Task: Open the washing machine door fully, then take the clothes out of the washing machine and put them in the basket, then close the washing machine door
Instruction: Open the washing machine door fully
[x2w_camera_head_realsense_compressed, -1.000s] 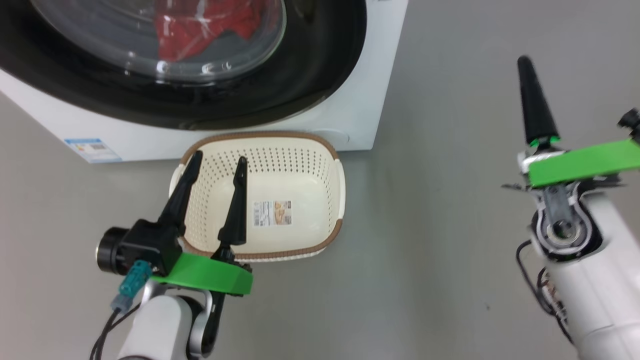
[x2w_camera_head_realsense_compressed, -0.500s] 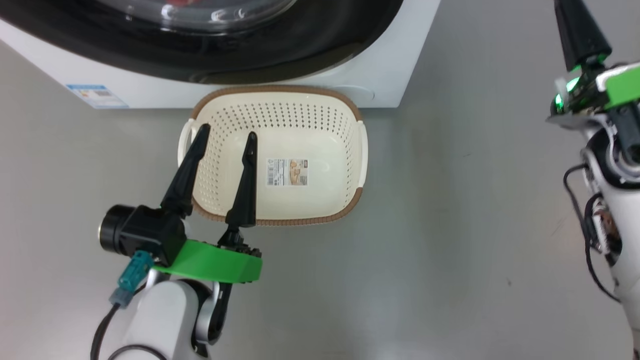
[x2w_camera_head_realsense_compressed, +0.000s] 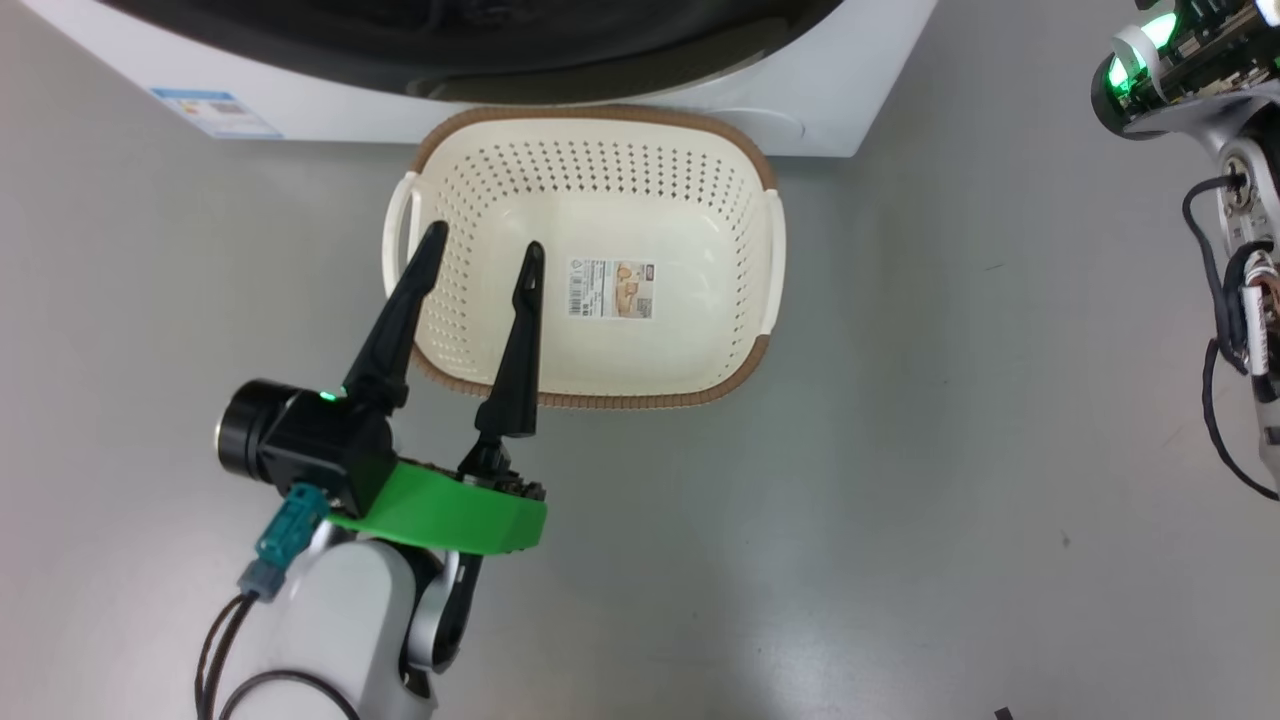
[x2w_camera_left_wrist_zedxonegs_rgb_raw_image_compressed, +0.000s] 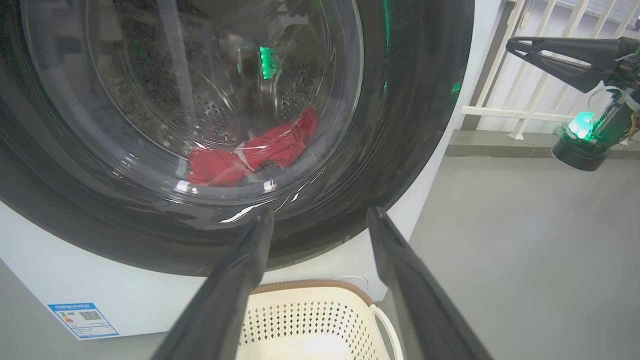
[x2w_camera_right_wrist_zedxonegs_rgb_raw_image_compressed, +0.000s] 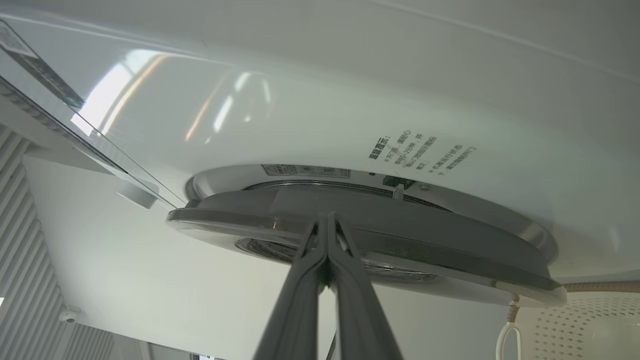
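The right gripper, fingers pinched together on nothing, is nosing at the right edge of the washing machine door, needing to hook and swing it wide, while the left gripper is hovering spread and empty over the basket, the clothes lying inside the washing machine.

The head view looks steeply down on the basket and the floor before the washer. The left wrist view faces the door from low and near, and shares the basket. The right wrist view sits very close at the door edge.
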